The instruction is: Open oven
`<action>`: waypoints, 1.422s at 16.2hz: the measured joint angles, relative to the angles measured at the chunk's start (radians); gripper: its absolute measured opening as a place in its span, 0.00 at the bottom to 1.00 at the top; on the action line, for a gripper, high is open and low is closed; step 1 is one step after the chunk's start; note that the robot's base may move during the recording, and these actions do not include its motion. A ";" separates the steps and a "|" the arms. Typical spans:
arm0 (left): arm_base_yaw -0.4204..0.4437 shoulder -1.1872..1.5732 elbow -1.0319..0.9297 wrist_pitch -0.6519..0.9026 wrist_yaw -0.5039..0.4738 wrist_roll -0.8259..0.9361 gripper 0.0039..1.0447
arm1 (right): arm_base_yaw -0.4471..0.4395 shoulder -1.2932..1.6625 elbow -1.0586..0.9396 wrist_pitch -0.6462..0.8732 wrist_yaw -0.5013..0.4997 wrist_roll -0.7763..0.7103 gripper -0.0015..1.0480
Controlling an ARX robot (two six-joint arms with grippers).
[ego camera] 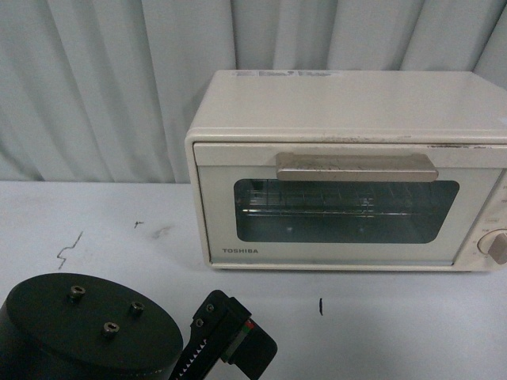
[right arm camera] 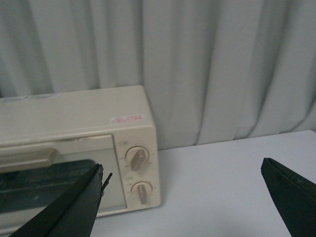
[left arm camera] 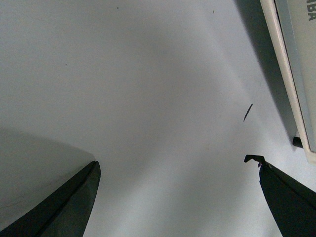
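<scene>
Front view has the boxy cream oven (ego camera: 341, 119) sitting on the counter (ego camera: 95, 229) at about 1 o'clock from my left hand (left arm camera: 174, 160), door shut. Its beige bar handle (ego camera: 356, 167) runs 9-to-3 above the glass window (ego camera: 344, 210). Both it and my right hand (right arm camera: 182, 164) gape wide, empty; left looks nearer, I'd say.

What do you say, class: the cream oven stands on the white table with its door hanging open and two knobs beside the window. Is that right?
Not quite. The door is shut, flush against the oven, as the front view shows. The rest holds: the oven stands on the white table, with two knobs beside the window.
</scene>
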 joint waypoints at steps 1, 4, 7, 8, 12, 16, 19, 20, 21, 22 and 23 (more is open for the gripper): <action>0.000 0.000 0.000 0.000 0.000 0.000 0.94 | 0.020 0.121 0.016 0.114 0.130 0.000 0.94; 0.000 0.000 0.000 0.000 0.001 0.000 0.94 | -0.160 0.560 0.103 0.536 0.109 -0.062 0.94; 0.000 0.000 0.000 0.000 0.000 0.000 0.94 | -0.185 0.963 0.316 0.802 -0.057 -0.229 0.94; 0.000 0.000 0.000 0.000 0.000 0.000 0.94 | -0.159 1.069 0.395 0.808 -0.090 -0.308 0.94; 0.000 0.000 0.000 0.001 0.001 0.000 0.94 | -0.031 1.324 0.634 0.768 -0.248 -0.688 0.92; 0.000 0.000 0.000 0.000 0.000 0.000 0.94 | 0.047 1.384 0.684 0.628 -0.358 -1.019 0.54; 0.000 0.000 0.000 0.001 0.000 0.000 0.94 | 0.079 1.394 0.683 0.546 -0.436 -1.163 0.25; 0.000 0.000 0.000 0.000 0.000 0.000 0.94 | 0.084 1.390 0.683 0.504 -0.465 -1.179 0.16; 0.000 0.000 0.000 0.000 0.000 0.000 0.94 | 0.092 1.381 0.681 0.452 -0.505 -1.195 0.06; 0.000 0.000 0.000 0.000 0.000 0.000 0.94 | 0.096 1.374 0.679 0.408 -0.554 -1.210 0.02; 0.000 0.000 0.000 0.000 0.000 0.000 0.94 | 0.096 1.363 0.679 0.362 -0.603 -1.226 0.02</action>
